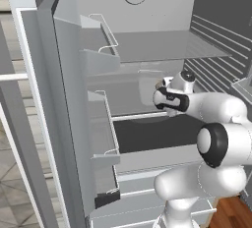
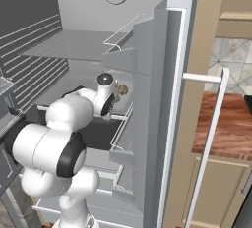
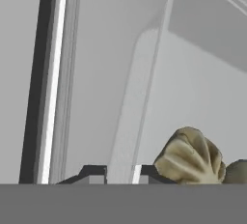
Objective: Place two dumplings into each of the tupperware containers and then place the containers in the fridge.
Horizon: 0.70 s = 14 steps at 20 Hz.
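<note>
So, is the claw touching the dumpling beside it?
Cannot tell. In the hand view the dumpling overlaps a fingertip of the claw, but neither contact nor gap shows plainly.

left base view: looking forward and down from behind the arm, which is rising at 5 o'clock, into the open fridge (image 1: 147, 50).
right base view: facing the same shelves (image 2: 74, 45), arm at 7 o'clock.
hand view: sitting very close over the container (image 3: 193, 88), a dumpling (image 3: 190, 158) at 5 o'clock.
</note>
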Motion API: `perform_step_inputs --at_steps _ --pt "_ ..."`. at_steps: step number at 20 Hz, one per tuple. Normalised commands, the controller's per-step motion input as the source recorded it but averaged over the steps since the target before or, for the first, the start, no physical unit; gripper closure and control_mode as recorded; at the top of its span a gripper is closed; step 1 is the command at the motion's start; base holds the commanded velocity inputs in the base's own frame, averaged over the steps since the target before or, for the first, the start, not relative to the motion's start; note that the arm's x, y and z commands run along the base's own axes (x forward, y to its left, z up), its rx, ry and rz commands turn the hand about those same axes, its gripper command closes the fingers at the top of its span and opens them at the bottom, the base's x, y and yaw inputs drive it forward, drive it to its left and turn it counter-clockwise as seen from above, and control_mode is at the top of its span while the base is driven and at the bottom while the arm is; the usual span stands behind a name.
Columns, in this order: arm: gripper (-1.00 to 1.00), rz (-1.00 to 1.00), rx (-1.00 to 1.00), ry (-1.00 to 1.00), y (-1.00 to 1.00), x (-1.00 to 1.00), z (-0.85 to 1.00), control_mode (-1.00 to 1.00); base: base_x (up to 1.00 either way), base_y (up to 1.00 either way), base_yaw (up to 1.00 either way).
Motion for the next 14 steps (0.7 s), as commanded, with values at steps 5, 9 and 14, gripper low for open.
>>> perform_step_inputs --at_steps 5,9,14 --pt "1.00 0.00 0.00 0.00 0.00 0.16 -0.08 -1.00 0.00 0.00 0.00" --pt "-1.00 0.00 0.00 0.00 0.00 0.01 0.00 -1.00 0.00 0.00 0.00" --pt "-1.00 0.00 0.00 -0.03 0.00 0.00 0.00 -1.00 0.00 0.00 0.00"
